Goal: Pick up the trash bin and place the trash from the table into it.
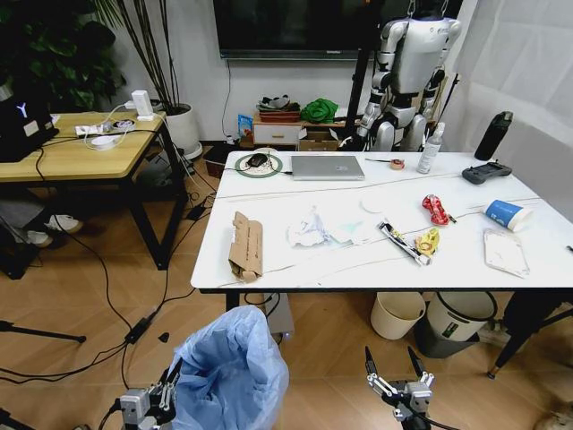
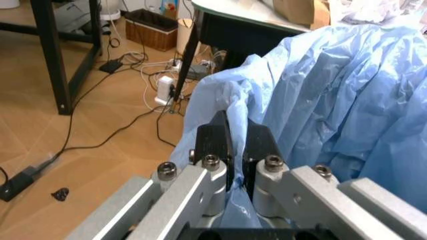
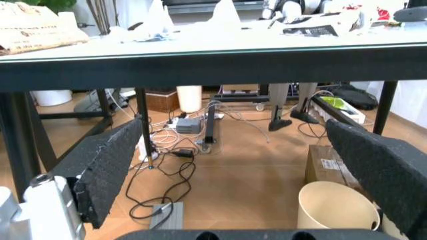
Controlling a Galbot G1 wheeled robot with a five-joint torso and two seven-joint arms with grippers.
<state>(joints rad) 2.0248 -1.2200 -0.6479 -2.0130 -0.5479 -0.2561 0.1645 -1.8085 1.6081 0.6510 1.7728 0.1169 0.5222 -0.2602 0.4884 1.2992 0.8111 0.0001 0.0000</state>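
Progress check: the small trash bin lined with crinkly light-blue translucent plastic (image 1: 231,372) sits low in the head view at about 7 o'clock, short of the near edge of the large white marble-look table (image 1: 295,269). My left gripper (image 2: 235,142) has its black fingers pinched shut on a fold of the bin's bag. I judge the pick-up as begun; whether the bin is off the floor, I cannot tell.

My right gripper (image 1: 397,365) hovers at 5 o'clock below table height, fingers spread wide and holding nothing.

None of the trash is binned yet. On the tabletop, working from 9 toward 3 o'clock:
- torn brown cardboard piece, flat and stiff (image 1: 245,245)
- crumpled white paper, peaked and soft (image 1: 309,230)
- long black-silver wrapper, glossy (image 1: 400,241)
- yellow wrapper, scrunched (image 1: 428,240)
- red wrapper, shiny (image 1: 436,209)
- flat white packet (image 1: 506,252)
- blue-and-white paper cup lying on its side (image 1: 507,214)

The bag film looks thin and slippery; I judge the pinch could slide.
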